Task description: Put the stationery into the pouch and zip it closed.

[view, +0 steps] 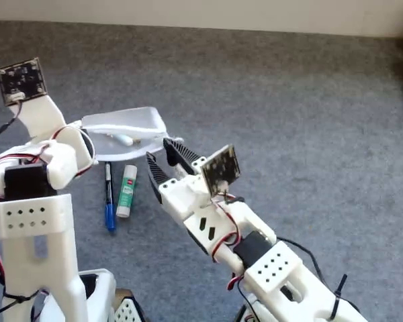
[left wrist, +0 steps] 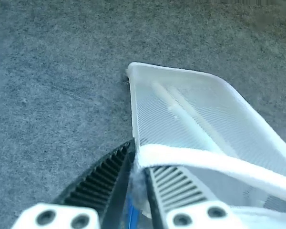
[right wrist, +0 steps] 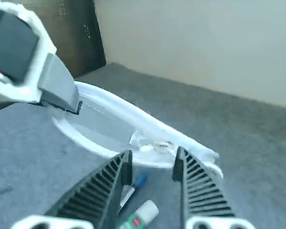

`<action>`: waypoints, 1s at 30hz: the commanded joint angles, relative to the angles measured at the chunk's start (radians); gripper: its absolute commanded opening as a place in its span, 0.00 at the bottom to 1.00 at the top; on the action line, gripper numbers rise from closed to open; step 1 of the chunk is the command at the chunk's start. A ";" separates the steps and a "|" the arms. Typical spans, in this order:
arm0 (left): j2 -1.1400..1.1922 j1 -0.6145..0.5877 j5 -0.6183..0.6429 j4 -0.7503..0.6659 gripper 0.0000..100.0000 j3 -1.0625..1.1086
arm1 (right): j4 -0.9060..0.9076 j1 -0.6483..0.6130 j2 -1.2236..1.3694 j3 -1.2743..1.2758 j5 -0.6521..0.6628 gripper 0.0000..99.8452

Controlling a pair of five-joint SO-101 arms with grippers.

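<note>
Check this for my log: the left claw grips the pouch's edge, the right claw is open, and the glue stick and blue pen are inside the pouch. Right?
No: the high view shows the glue stick and blue pen on the carpet beside the pouch, not inside it. The left claw grips the pouch's edge and the right claw is open.

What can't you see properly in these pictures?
- Inside the pouch: in the left wrist view, its mesh wall blurs some long pale shapes. I cannot tell what they are.
- Blue pen: in the right wrist view, a finger of the open right pincer covers part of it.
- Glue stick: in the right wrist view, the picture's edge cuts it off.
- Pouch's gripped end: in the high view, the left arm stands in front of it.
</note>
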 commanded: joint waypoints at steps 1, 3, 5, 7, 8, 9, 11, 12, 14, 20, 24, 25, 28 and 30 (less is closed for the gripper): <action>-0.018 -0.111 0.049 -0.021 0.01 -0.087 | 0.209 -0.012 0.019 -0.120 -0.066 0.15; -0.018 -0.147 0.054 -0.021 0.01 -0.107 | 0.271 -0.019 0.019 -0.154 -0.095 0.15; -0.018 -0.173 0.074 -0.021 0.01 -0.117 | 0.297 -0.027 0.019 -0.174 -0.109 0.15; -0.018 -0.200 0.097 -0.021 0.01 -0.124 | 0.297 -0.050 0.019 -0.177 -0.109 0.15; -0.018 -0.213 0.104 -0.021 0.01 -0.130 | 0.297 -0.062 0.021 -0.177 -0.110 0.15; -0.018 -0.225 0.110 -0.021 0.01 -0.137 | 0.297 -0.081 0.022 -0.177 -0.110 0.15; -0.018 -0.260 0.127 -0.020 0.01 -0.151 | 0.297 -0.111 0.048 -0.179 -0.110 0.15; -0.018 -0.278 0.138 -0.018 0.01 -0.157 | 0.297 -0.120 0.076 -0.180 -0.110 0.15; -0.018 -0.311 0.153 -0.017 0.01 -0.166 | 0.288 -0.127 0.143 -0.193 -0.112 0.15; -0.018 -0.332 0.166 -0.015 0.01 -0.165 | 0.259 -0.125 0.420 -0.383 -0.227 0.15; -0.018 -0.332 0.166 -0.015 0.01 -0.162 | 0.260 -0.127 0.595 -0.510 -0.290 0.15; -0.018 -0.332 0.166 -0.015 0.01 -0.162 | 0.260 -0.128 0.628 -0.535 -0.302 0.15; -0.018 -0.334 0.166 -0.015 0.01 -0.159 | 0.260 -0.130 0.725 -0.608 -0.331 0.15; -0.018 -0.335 0.166 -0.015 0.01 -0.159 | 0.260 -0.130 0.777 -0.653 -0.345 0.15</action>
